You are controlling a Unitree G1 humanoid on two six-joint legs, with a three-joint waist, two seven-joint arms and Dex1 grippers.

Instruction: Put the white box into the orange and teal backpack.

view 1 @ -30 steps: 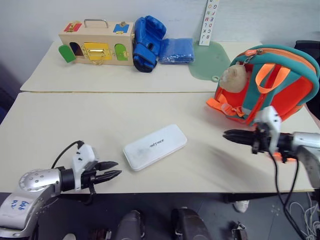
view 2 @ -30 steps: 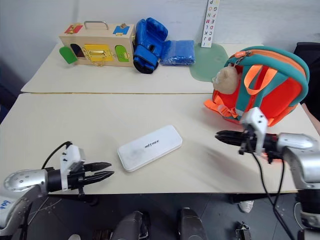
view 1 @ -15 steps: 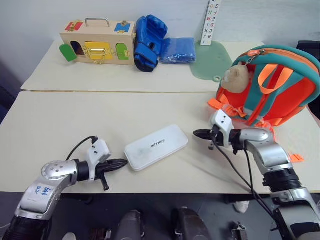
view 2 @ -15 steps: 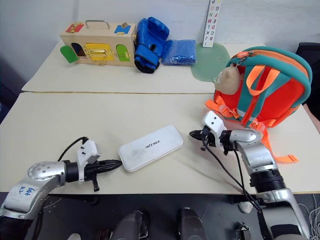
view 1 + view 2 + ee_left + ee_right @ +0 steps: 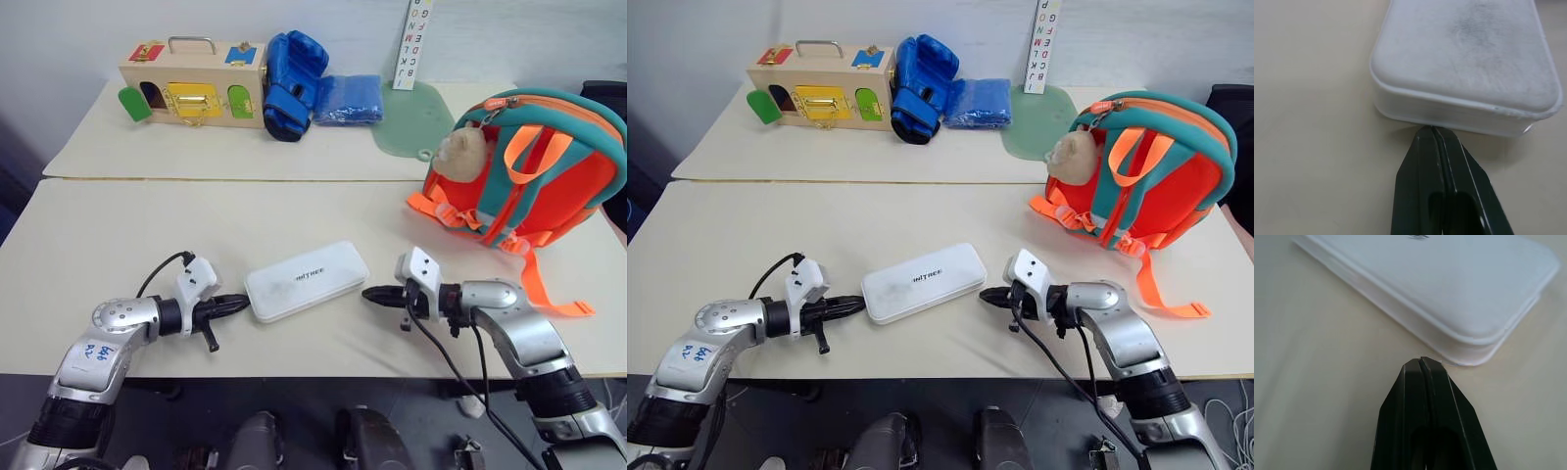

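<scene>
Grippers have closed in from both sides on the white box [image 5: 307,281], which lies flat near the front of the table [image 5: 118,245]. The left gripper [image 5: 238,304], fingers pressed shut, now touches the box's left end. The right gripper [image 5: 372,294], also shut and empty, has swung in just beside the right end. This looks like a two-sided squeeze being set up. The orange and teal backpack [image 5: 529,176] stands well apart, to the right.

The white box [image 5: 307,280] looks smooth matt plastic, the orange and teal backpack [image 5: 534,166] woven cloth with plush.
</scene>
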